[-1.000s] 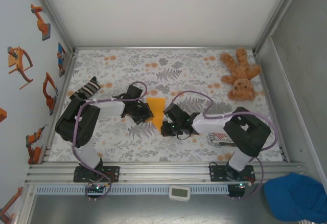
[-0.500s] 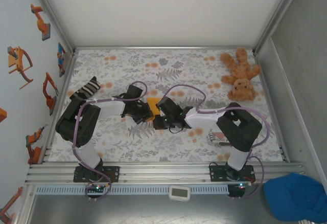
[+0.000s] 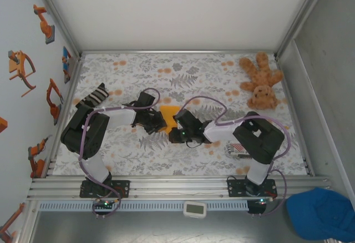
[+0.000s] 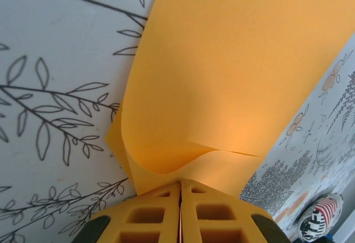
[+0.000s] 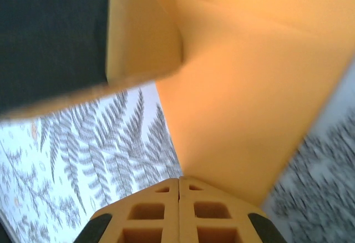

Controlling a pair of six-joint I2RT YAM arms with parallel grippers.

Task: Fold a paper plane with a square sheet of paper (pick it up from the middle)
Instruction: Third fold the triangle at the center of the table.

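Observation:
The square sheet of paper [image 3: 168,111], bright orange and folded smaller, lies mid-table between both grippers. In the left wrist view the paper [image 4: 233,71] curls up in two layers, and my left gripper [image 4: 181,185] is shut on its near edge. My right gripper [image 3: 177,127] is shut and covers the paper's lower part from the right. In the right wrist view its tips [image 5: 178,181] rest against the orange paper [image 5: 249,104], with nothing visible between them. One yellow finger of the left gripper [image 5: 144,32] shows at the upper left of that view.
A brown plush teddy [image 3: 260,82] lies at the back right. A red-and-white striped packet [image 3: 238,152] sits partly under the right arm. A black-and-white striped object [image 3: 95,95] is at the left edge. Metal frame rails bound the patterned mat [image 3: 194,71].
My right gripper swung left from beside the paper onto its lower part, then eased slightly back right. The left gripper stayed shut on the paper.

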